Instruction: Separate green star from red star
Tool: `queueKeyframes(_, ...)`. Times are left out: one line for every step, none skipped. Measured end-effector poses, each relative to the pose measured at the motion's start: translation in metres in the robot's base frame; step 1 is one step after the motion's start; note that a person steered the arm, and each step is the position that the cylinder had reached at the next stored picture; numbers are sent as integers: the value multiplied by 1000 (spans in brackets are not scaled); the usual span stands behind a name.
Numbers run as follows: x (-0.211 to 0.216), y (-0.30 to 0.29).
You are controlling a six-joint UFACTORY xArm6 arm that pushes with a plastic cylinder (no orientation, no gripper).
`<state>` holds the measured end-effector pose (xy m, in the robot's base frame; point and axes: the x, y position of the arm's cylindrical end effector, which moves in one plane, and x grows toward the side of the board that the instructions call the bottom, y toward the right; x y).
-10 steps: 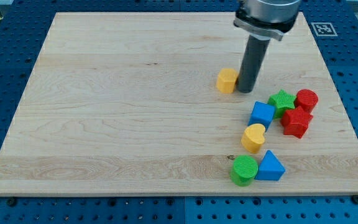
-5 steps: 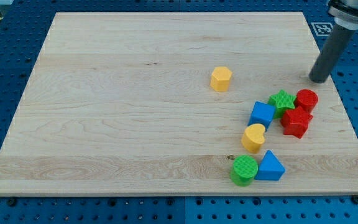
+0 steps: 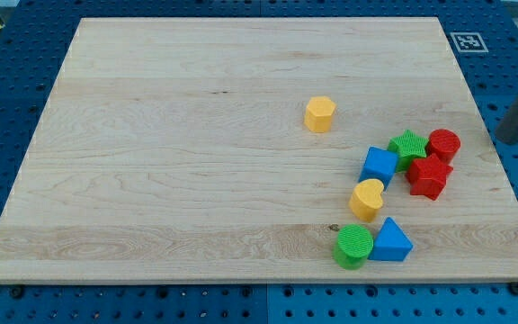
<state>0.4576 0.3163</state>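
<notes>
The green star (image 3: 409, 145) lies at the board's right, touching the red star (image 3: 428, 175) below and to its right, the red cylinder (image 3: 444, 144) on its right and the blue cube (image 3: 379, 166) on its lower left. My tip (image 3: 509, 140) is at the view's right edge, just off the board, to the right of the red cylinder and apart from all blocks.
A yellow hexagon (image 3: 319, 114) sits alone near the board's middle right. A yellow heart (image 3: 366, 199) lies below the blue cube. A green cylinder (image 3: 354, 246) and a blue triangle (image 3: 390, 241) touch near the bottom edge. The wooden board (image 3: 196, 153) has a marker tag (image 3: 467, 41) beside its top right corner.
My tip has moved right: from beside the yellow hexagon, past the board's right edge, to the view's right edge. The yellow hexagon has moved slightly left; no other block has moved.
</notes>
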Motion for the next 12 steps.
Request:
queueKeyframes(42, 0)
queueKeyframes(62, -8)
queueKeyframes(62, -40)
queueKeyframes(60, -75)
queueKeyframes(53, -76)
queueKeyframes(53, -76)
queueKeyframes(53, -86)
queueKeyframes(52, -88)
queueKeyframes(52, -93)
queueKeyframes(55, -94)
queueKeyframes(44, -104)
queueKeyframes(23, -104)
